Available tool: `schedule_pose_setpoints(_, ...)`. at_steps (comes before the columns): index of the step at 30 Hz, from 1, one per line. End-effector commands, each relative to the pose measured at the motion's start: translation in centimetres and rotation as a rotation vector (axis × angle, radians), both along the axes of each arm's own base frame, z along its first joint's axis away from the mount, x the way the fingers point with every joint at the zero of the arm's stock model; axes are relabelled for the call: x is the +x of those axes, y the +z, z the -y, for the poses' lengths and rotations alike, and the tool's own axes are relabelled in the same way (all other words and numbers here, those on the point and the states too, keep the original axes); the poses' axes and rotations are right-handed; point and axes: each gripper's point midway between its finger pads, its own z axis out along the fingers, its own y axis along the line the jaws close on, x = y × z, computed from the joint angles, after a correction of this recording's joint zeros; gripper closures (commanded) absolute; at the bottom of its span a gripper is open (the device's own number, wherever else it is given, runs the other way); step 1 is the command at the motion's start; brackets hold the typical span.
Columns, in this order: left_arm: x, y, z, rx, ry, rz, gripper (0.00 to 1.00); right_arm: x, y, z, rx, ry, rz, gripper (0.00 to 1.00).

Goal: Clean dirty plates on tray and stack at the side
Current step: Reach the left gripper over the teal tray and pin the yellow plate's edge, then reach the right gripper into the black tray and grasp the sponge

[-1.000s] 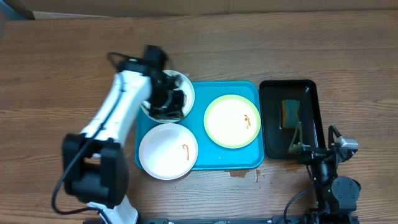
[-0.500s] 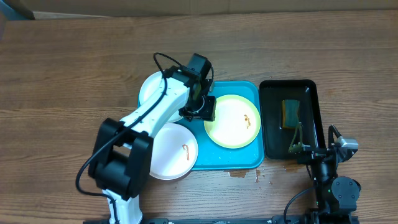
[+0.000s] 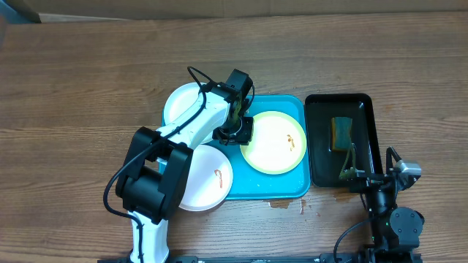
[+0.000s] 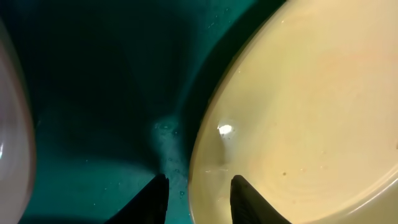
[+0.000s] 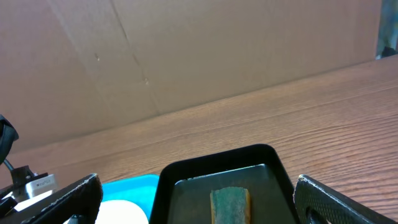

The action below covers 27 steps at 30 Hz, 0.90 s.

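My left claw [image 4: 200, 190] stands half open astride the rim of the yellow-green plate [image 3: 273, 142] on the turquoise tray [image 3: 292, 188], holding nothing. Two white plates [image 3: 183, 106] fill its left side. Right of it, my right claw [image 5: 196, 186] gapes empty over a black tray [image 3: 368, 102].

Turquoise tray [image 3: 267, 187] lying flat; smeared green-rimmed plate [image 3: 274, 142] inside; far white plate [image 3: 181, 104] overhanging back rim and smeared near white plate [image 3: 208, 186] overhanging front rim.

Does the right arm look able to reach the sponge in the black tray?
Probably yes. The sponge lies uncovered in the black tray, just ahead of the right gripper, whose jaws stand wide open, with nothing between them.
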Motion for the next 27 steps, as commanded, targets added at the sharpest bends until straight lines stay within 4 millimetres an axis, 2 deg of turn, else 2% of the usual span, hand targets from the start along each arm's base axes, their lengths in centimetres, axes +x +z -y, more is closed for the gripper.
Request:
schedule_pose_setpoints(1,0.1,-0.6,-0.2,0.019,0.011,0.004,0.64,0.0,0.0,-0.2,0.010,0.010,0.010,0.00)
schedule_pose_setpoints(6,0.2,-0.6,-0.2,0.016,0.013,0.007,0.63,-0.4,1.0,-3.5,0.252,0.201,0.021,0.00)
schedule_pose_setpoints(9,0.1,-0.6,-0.2,0.016,0.013,0.006,0.52,-0.9,1.4,-5.2,0.267,0.302,0.018,0.00)
schedule_pose_setpoints(12,0.2,-0.6,-0.2,0.016,0.014,0.007,0.39,-1.2,1.5,-5.2,0.288,0.297,-0.025,0.00)
schedule_pose_setpoints(14,0.2,-0.6,-0.2,0.016,0.014,0.006,0.38,-1.4,2.2,-4.5,0.295,0.250,-0.050,0.00)
schedule_pose_setpoints(18,0.2,-0.6,-0.2,0.016,0.014,0.006,0.49,-2.0,6.6,-3.8,0.254,0.213,-0.052,0.00)
schedule_pose_setpoints(21,0.2,-0.6,-0.2,0.015,0.014,0.007,0.58,-1.7,9.1,-3.2,0.195,0.168,-0.157,0.00)
schedule_pose_setpoints(22,0.2,-0.6,-0.2,0.015,0.014,0.007,0.59,-1.4,9.3,-3.1,0.171,0.158,-0.213,0.00)
schedule_pose_setpoints(24,0.2,-0.6,-0.2,0.016,0.014,0.006,0.69,-0.7,9.1,-2.9,0.130,0.148,-0.329,0.00)
schedule_pose_setpoints(25,0.2,-0.6,-0.1,0.015,0.015,0.007,0.73,0.1,8.6,-2.9,0.133,0.140,-0.441,0.00)
schedule_pose_setpoints(27,0.2,-0.6,-0.2,0.016,0.021,0.005,0.74,1.2,7.4,-2.9,0.145,0.133,-0.591,0.00)
